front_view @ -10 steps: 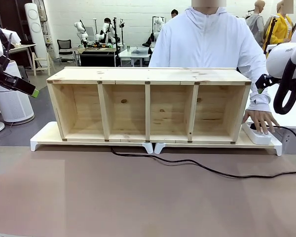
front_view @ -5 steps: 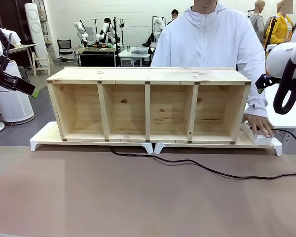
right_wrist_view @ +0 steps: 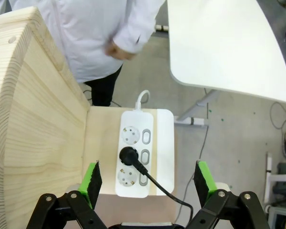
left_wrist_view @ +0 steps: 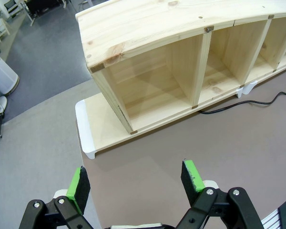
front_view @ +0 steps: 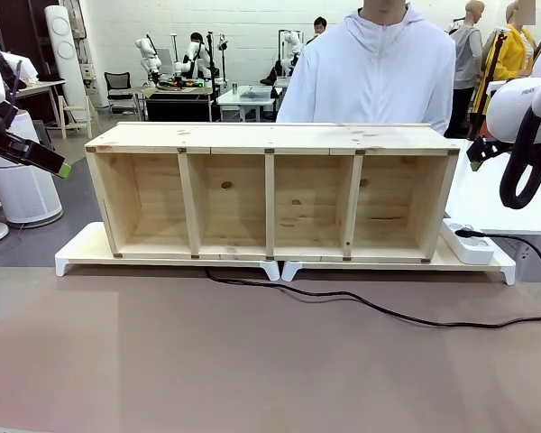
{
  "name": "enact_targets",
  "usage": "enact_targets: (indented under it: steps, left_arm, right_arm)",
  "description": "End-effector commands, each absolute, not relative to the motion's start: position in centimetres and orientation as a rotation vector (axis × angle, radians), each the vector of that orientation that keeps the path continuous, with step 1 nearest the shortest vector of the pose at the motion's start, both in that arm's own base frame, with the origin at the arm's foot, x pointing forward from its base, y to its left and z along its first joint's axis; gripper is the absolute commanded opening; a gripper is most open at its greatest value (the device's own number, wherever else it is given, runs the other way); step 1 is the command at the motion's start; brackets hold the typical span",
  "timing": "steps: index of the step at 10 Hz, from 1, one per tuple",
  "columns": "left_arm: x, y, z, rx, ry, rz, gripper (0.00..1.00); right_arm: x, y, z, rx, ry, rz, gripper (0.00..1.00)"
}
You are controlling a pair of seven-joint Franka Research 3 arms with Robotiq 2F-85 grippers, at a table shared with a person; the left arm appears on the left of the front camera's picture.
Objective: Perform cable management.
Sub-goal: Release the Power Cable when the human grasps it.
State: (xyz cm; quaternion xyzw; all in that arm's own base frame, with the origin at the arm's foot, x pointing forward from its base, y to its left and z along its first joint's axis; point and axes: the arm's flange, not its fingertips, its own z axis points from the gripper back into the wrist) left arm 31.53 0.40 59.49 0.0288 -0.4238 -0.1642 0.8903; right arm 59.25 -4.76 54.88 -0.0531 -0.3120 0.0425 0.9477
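Black thin power cable trails across bare brown tabletop before the four-bay pine shelf, plugged into the white power strip; both grippers hover spread, empty.

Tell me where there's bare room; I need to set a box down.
The brown tabletop in front of the thin black cable is bare. All four wooden shelf compartments are empty. The white power strip corner is crowded.

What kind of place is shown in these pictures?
Probably a robotics lab or a data-collection room. A person stands behind a wooden shelf, other robot arms stand on tables in the background, and a cable is plugged into a power strip.
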Motion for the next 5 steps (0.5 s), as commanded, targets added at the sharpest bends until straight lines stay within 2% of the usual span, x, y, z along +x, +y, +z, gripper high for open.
enact_targets:
  steps: [1, 5]
  left_arm:
    - [31.74, 0.43, 59.45, 0.061, -0.887, -0.338, 1.0]
    - [31.74, 0.43, 59.45, 0.061, -0.887, -0.338, 1.0]
  right_arm:
    - [59.23, -4.88, 54.83, -0.109, -0.631, 0.085, 1.0]
    - [59.23, -4.88, 54.83, -0.109, -0.631, 0.085, 1.0]
